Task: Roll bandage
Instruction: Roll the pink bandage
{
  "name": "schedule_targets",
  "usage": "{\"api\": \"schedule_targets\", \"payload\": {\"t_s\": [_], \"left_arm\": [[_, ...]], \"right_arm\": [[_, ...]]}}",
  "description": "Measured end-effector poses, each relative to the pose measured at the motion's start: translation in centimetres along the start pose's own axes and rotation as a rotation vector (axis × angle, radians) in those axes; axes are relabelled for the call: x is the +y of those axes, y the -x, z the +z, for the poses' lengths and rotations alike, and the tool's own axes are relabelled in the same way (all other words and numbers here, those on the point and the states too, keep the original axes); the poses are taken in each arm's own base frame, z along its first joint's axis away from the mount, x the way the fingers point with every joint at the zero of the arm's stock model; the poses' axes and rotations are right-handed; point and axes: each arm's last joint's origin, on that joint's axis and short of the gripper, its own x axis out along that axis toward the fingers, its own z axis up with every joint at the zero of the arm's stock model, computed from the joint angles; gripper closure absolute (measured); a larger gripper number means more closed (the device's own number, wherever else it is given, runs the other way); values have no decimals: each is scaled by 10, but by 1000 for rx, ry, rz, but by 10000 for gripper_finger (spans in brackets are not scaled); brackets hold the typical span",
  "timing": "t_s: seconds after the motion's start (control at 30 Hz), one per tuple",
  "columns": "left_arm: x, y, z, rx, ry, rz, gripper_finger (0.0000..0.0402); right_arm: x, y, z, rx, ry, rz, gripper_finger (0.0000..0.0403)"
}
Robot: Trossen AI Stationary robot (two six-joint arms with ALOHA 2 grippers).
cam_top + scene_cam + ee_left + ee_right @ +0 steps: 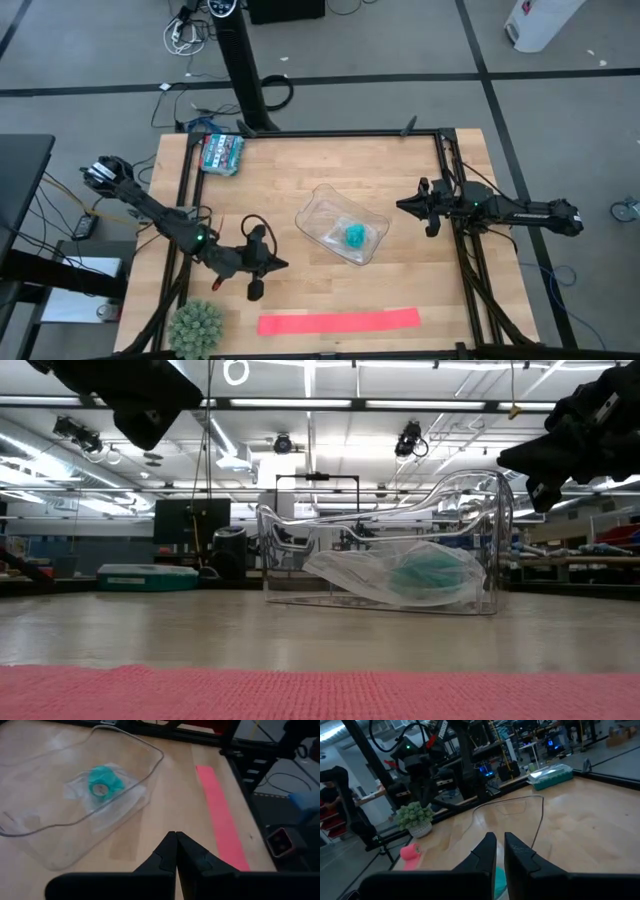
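The bandage (338, 322) is a bright pink-red strip lying mostly unrolled along the table's near edge, its left end still wound in a small roll; it also fills the bottom of the low view (320, 695) and shows in the left wrist view (220, 815). My left gripper (286, 265) (176, 836) hovers shut above the table's left half, pointing toward the right edge and slightly down, farther in than the strip and touching nothing. My right gripper (400, 205) (500, 837) waits shut at the right side, level, with only a thin slit between its fingers and nothing in it.
A clear plastic tub (322, 205) stands mid-table and holds a teal roll (354, 236) on a clear bag. A teal-and-white packet (221, 153) lies at the far left. A small green plant (195, 327) stands at the near left corner, beside the strip's left end.
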Motion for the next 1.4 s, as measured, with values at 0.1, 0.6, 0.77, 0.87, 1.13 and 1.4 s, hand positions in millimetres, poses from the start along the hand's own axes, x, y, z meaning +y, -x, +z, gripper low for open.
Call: {"api": "schedule_targets", "payload": {"t_s": [0.1,0.6,0.77,0.87,1.13,1.4], "left_arm": [[-5,3,-2,-9,22,2,389],[-40,-22,11,34,-55,58,389],[-51,-26,25,79,-174,77,389],[-53,-27,27,81,-241,74,389],[-62,-20,23,50,-382,103,389],[-78,-9,18,17,-373,52,389]], "right_arm": [[0,0,0,0,-6,0,375],[16,2,15,-100,-138,257,376],[21,-1,11,-84,-135,248,378],[24,-5,8,-60,-113,232,381],[41,-16,13,-57,-32,306,385],[76,-40,34,-5,107,316,385]]}}
